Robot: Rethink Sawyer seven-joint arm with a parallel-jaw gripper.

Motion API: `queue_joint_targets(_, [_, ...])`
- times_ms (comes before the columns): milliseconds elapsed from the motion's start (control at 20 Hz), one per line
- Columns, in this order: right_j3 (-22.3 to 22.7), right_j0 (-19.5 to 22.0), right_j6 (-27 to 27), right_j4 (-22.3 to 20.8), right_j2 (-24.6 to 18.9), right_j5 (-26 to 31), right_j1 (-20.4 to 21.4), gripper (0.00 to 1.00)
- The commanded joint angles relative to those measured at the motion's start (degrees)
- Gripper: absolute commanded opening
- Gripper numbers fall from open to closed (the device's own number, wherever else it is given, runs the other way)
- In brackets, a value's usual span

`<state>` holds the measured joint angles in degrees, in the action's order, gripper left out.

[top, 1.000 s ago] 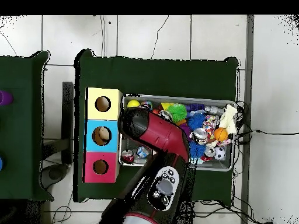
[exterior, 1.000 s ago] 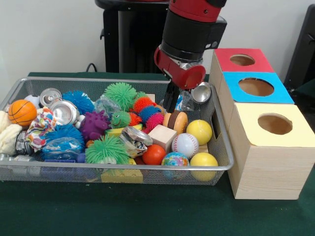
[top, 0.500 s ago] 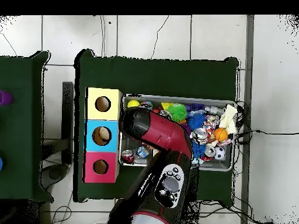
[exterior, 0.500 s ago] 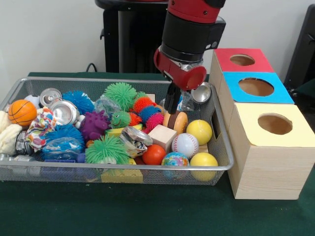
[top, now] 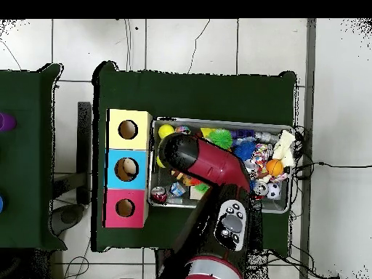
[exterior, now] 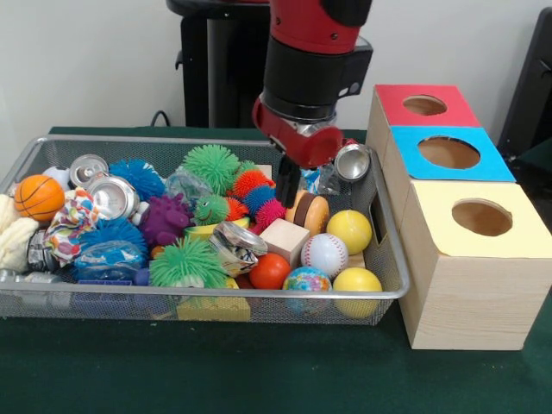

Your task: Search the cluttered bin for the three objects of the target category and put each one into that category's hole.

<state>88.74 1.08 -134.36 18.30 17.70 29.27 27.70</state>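
Note:
My gripper (exterior: 286, 197) hangs from the red wrist (exterior: 297, 138) over the back middle of the wire bin (exterior: 216, 297). It sits just above the orange and pink spiky toys (exterior: 257, 197) and beside a brown-and-tan round toy (exterior: 312, 211). Nothing visible hangs from it. Yellow balls (exterior: 349, 231), a baseball (exterior: 325, 254), a globe ball (exterior: 307, 280) and a red ball (exterior: 270, 271) lie at the bin's right front. Cans (exterior: 115, 197) and one can (exterior: 352, 161) rest at the back. In the overhead view the arm (top: 196, 163) hides the gripper.
Three boxes with holes stand right of the bin: red (exterior: 423, 105), blue (exterior: 448, 153), yellow (exterior: 481, 217). A basketball (exterior: 39, 197), green spiky balls (exterior: 187, 263), a purple spiky toy (exterior: 164, 220) and a wooden block (exterior: 285, 240) crowd the bin.
The arm has swung a little left in the front view, but the gripper has barely moved and is still over the bin's back middle. The bin's objects have not moved.

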Motion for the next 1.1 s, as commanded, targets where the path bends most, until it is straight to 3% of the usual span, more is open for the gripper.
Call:
queue_joint_targets(50, [2.2,5.7,7.3,-6.4,-9.0,-0.6,0.1,0.0])
queue_joint_targets(450, [1.5,11.4,9.2,-11.7,-12.3,1.0,1.6,0.0])
queue_joint_targets(1100, [0.4,13.7,7.5,-18.1,-14.7,2.7,2.8,0.0])
